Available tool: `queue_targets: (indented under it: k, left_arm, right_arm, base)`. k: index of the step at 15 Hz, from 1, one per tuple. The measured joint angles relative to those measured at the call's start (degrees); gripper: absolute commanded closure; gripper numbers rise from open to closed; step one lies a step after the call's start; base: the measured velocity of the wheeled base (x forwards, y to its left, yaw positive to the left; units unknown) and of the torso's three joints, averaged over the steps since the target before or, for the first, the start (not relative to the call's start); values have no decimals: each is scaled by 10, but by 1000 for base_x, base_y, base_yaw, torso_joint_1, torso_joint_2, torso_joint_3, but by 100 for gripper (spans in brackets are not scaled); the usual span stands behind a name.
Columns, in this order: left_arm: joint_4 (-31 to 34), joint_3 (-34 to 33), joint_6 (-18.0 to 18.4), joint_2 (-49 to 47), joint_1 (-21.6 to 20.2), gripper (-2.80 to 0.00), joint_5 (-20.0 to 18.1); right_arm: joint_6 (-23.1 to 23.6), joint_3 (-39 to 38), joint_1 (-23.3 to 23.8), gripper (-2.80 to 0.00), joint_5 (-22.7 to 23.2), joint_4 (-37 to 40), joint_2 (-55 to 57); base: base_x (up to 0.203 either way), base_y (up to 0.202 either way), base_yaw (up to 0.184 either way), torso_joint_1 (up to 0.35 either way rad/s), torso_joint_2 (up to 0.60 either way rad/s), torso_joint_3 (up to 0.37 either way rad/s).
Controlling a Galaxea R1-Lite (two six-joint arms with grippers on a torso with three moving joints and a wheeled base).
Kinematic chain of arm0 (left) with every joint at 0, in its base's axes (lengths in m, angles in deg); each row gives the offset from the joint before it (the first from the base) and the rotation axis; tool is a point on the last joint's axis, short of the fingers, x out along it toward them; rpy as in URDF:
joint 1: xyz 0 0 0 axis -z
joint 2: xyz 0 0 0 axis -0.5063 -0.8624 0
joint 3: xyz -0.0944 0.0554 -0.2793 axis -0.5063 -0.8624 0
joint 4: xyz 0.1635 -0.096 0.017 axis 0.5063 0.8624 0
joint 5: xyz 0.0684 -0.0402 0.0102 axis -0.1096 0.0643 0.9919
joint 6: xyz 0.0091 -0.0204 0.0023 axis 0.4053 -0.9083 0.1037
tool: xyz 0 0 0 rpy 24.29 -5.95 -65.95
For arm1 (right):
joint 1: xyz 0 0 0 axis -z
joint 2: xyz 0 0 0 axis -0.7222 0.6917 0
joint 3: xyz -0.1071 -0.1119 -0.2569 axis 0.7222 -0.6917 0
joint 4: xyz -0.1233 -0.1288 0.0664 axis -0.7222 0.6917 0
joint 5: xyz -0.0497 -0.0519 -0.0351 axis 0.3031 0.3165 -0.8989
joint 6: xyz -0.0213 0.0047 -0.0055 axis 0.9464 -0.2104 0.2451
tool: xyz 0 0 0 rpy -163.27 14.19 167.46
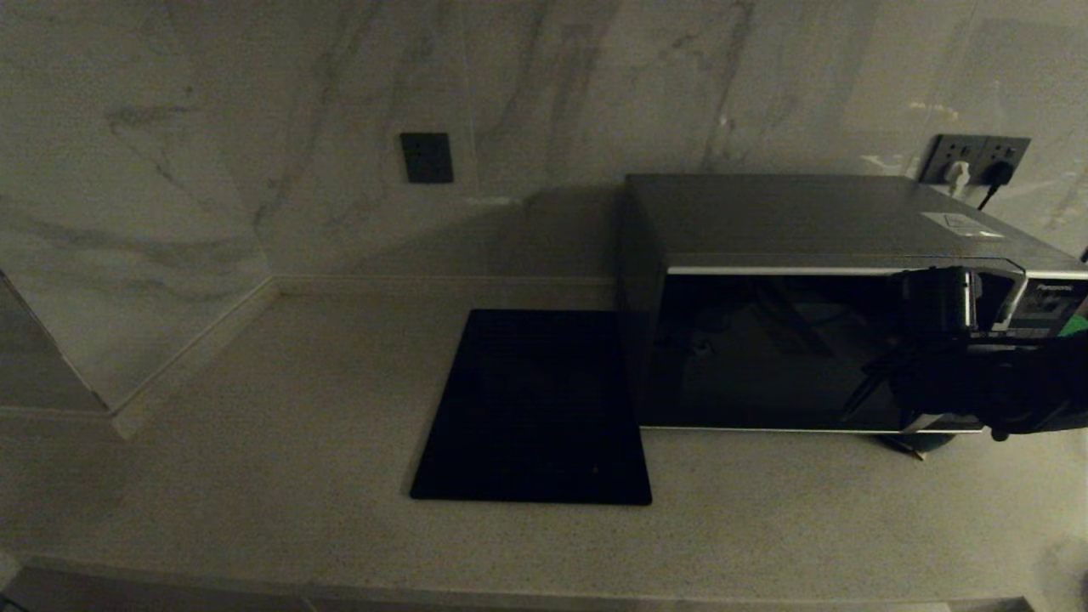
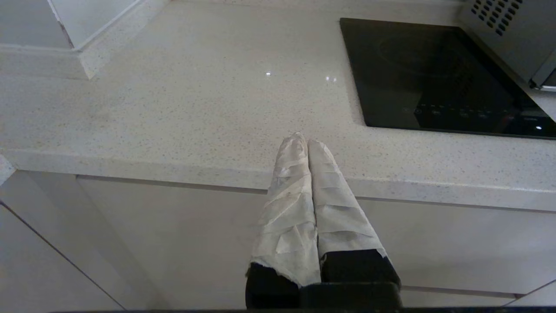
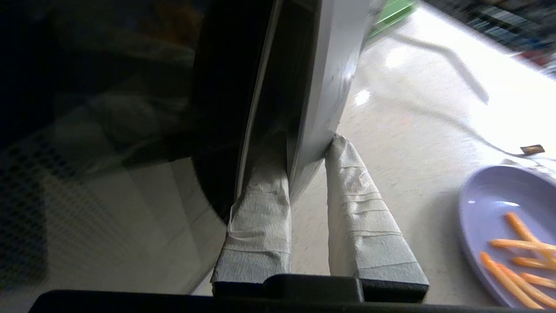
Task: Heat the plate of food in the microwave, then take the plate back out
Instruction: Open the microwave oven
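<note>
At the right end of the microwave's (image 1: 807, 306) front, the right claw (image 3: 308, 148) grips the silver handle of the black glass door (image 3: 243, 108): one taped finger (image 3: 260, 217) lies behind the handle, the other (image 3: 360, 208) on its outer side, both pressed against it. Beside this claw, on the pale table (image 3: 391, 130) off the outer finger's side, sits the plate of food (image 3: 508, 226), a lavender plate with orange sticks, apart from the microwave. The left claw (image 2: 307, 141) hangs over the table's front edge (image 2: 173, 169), its taped fingers together and holding nothing. Ahead of it and toward the microwave lies a flat black slab (image 2: 434, 74) set in the table.
</note>
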Motion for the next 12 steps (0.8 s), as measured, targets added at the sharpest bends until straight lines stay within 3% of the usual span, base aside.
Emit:
queue_targets:
  k: [5,12]
  left_arm:
    - [0,0,0,0,0,0,0]
    - [0,0,0,0,-1,0,0]
  right_arm:
    - [-34,-5,-9,0,-66,-1,7]
    - [-45,-5,-13,0,-120,2,11]
  base:
    - [0,0,0,0,0,0]
    - [0,0,0,0,0,0]
